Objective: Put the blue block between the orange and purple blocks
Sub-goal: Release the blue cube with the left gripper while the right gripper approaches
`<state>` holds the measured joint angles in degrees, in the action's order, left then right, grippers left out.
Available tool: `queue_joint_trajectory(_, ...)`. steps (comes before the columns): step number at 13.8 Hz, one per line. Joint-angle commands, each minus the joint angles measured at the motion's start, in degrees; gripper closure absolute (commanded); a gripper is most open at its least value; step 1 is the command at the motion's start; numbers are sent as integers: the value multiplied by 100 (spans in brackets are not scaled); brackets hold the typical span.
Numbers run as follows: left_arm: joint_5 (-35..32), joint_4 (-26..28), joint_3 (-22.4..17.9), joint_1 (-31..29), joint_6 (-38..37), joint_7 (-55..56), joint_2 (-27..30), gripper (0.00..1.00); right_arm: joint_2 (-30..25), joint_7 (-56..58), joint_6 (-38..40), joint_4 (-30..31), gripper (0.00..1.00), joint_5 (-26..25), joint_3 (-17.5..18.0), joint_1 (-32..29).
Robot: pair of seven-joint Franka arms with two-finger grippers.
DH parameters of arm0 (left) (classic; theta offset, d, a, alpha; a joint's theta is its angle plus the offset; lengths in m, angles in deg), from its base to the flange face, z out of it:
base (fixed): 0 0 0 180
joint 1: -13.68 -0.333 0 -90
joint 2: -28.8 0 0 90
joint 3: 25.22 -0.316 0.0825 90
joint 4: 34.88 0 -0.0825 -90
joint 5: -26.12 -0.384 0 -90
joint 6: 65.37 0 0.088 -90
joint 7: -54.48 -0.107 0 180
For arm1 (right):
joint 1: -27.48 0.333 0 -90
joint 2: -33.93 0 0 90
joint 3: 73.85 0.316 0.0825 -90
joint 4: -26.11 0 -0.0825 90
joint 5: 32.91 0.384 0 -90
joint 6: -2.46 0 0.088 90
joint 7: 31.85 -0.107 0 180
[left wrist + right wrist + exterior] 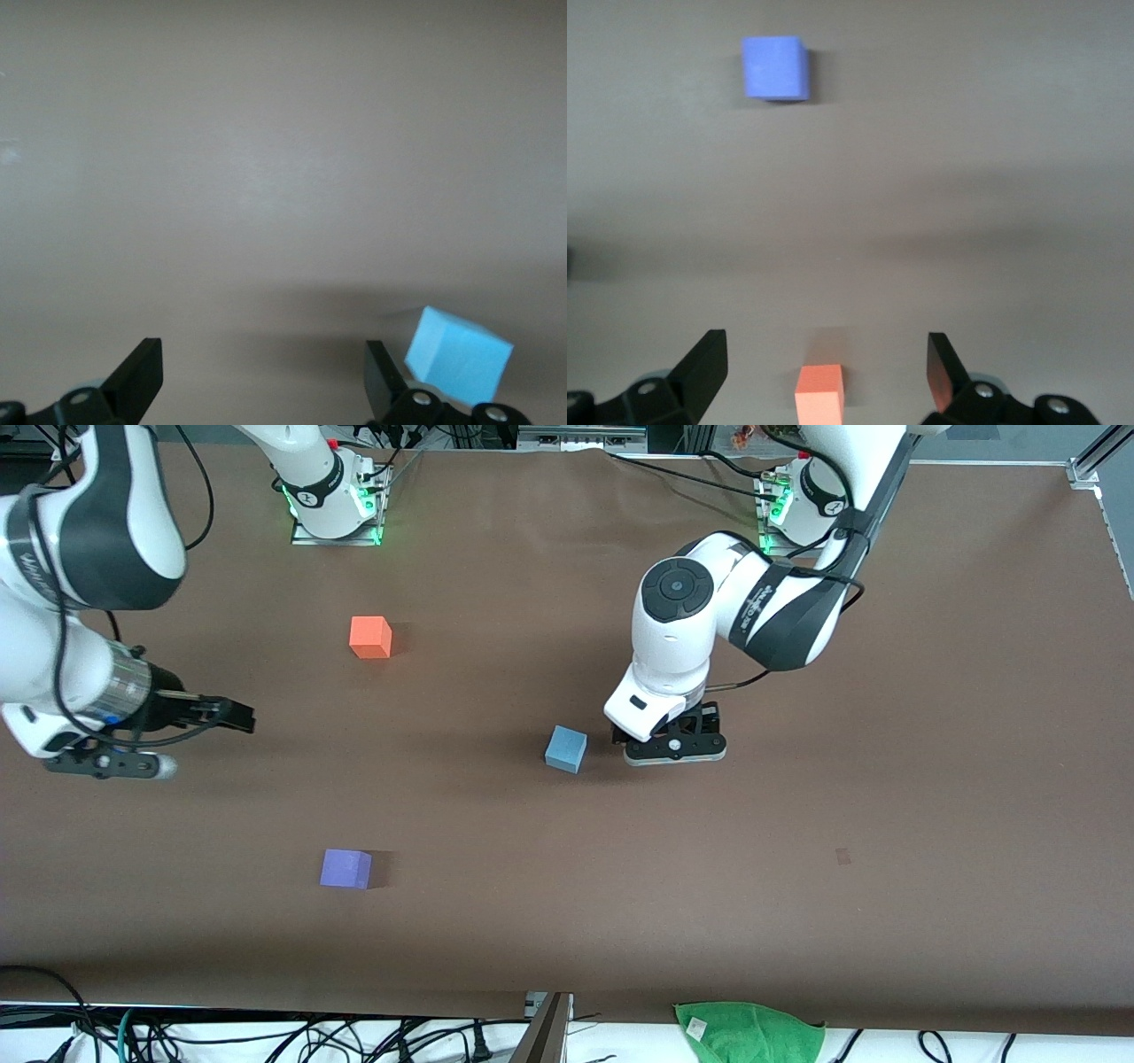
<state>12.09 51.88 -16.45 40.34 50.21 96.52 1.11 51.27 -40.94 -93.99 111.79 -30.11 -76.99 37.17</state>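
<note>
Left gripper [675,748] fingers [142,376] spread, empty, high over the table [797,868], the blue block [565,748] resting below them, off to one side; right gripper [235,716] waits open, orange block [370,638] and purple block [345,868] well apart.

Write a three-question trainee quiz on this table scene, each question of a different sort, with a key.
1. True or false: the left gripper holds the blue block.
2. Which cube lies nearest the front camera? A orange block B purple block C blue block
3. Fill in: the right gripper has its jaws ____.

Key: 1 false, it stands open well above the block, which rests on the table; 2 B; 3 open.
</note>
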Motion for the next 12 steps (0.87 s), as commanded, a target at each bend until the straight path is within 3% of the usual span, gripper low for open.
queue_joint_trajectory(1,-109,78,55,-441,-386,-1053,394,0,269,-773,-303,-51,1,123,6,523)
queue_joint_trajectory(3,-65,69,55,-793,-921,-1863,675,0,568,-1592,-602,-51,1,159,6,1067)
queue_joint_trajectory(6,-30,60,46,-1031,-1502,-2077,1106,0,1103,-2681,-1418,-60,1,281,15,1770)
queue_joint_trajectory(9,75,191,20,-1486,-1556,-2261,1615,0,1762,-4113,-2638,-69,1,387,15,2562)
queue_joint_trajectory(12,680,1015,11,-2163,-1416,-2674,2493,0,2360,-5064,-3721,-86,1,388,24,3160)
